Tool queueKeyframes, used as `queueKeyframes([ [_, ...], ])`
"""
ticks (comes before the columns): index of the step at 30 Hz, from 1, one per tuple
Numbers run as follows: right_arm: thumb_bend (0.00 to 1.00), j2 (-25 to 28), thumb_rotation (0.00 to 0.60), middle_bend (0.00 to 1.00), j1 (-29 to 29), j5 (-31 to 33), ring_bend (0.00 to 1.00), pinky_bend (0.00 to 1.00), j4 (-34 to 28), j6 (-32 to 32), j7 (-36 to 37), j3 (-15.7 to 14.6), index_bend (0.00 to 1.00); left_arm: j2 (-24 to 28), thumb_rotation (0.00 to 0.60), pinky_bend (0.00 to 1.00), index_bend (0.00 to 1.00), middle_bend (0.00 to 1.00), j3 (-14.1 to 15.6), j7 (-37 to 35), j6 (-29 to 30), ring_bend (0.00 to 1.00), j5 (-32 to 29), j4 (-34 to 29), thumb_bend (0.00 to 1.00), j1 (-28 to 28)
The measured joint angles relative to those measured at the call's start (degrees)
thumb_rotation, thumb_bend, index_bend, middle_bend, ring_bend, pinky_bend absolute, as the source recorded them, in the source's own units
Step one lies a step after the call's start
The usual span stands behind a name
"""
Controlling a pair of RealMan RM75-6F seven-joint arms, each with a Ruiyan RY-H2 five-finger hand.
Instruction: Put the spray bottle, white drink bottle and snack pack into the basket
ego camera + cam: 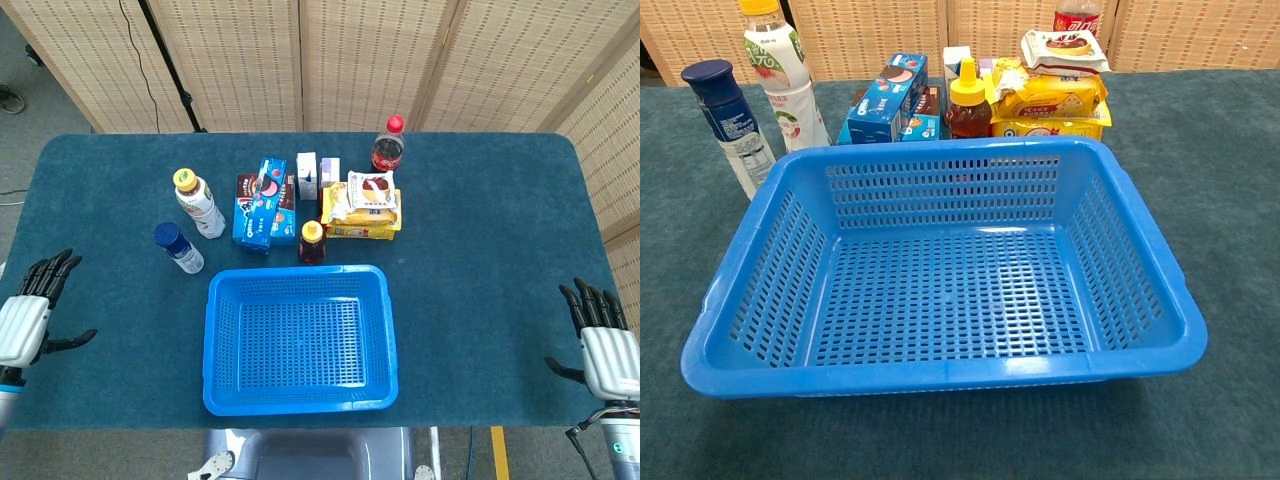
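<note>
The blue basket (213, 345) (940, 372) sits empty at the front middle of the table. Behind its left corner stands the spray bottle (179, 248) (728, 125), white with a dark blue cap. The white drink bottle (201, 206) (783, 80) with a yellow cap stands just beyond it. The white snack pack (371, 187) (1065, 47) lies on top of yellow boxes behind the basket's right side. My left hand (28, 318) hovers at the table's left front edge, fingers spread and holding nothing. My right hand (605, 350) is at the right front edge, likewise spread and holding nothing. Neither hand shows in the chest view.
Behind the basket are a blue cookie box (259, 203), a small honey bottle (312, 242), yellow cracker boxes (362, 222), two small cartons (308, 175) and a cola bottle (387, 146). Wicker screens stand behind the table.
</note>
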Motion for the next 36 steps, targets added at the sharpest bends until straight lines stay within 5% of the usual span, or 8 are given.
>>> queueKeyframes([
  [9,0.0,0.4,0.6,0.0,0.4,0.4,0.0,0.0,0.1,-1.2,1.1,0.0,0.0,-10.2,0.6,0.0,0.0,0.0,-2.1,-33.8,-6.2,0.0,0.6,19.5,0.12,-7.8],
  [18,0.0,0.3,0.6,0.0,0.7,0.9,0.0,0.0,0.2,-2.1,0.8,-0.1,0.0,-24.3,0.6,0.0,0.0,0.0,-3.0,-56.6,-12.2,0.0,0.0,40.9,0.12,-15.2],
  [29,0.0,0.0,0.6,0.0,1.2,1.7,0.0,0.0,0.5,-3.3,0.5,0.0,0.0,-29.0,0.6,0.03,0.0,0.0,-2.5,-60.9,-16.2,0.0,-0.4,42.4,0.12,-20.1],
  [33,0.0,0.0,0.6,0.0,1.3,2.1,0.0,0.0,0.7,-3.7,0.8,0.1,0.0,-30.7,0.6,0.15,0.01,0.0,-2.6,-59.7,-16.7,0.04,-1.3,42.3,0.2,-20.6],
  [36,0.0,0.0,0.6,0.0,1.5,2.4,0.0,0.0,0.8,-4.2,1.1,0.1,0.0,-32.1,0.6,0.33,0.15,0.09,-3.3,-58.8,-17.1,0.2,-2.8,42.5,0.34,-20.7],
])
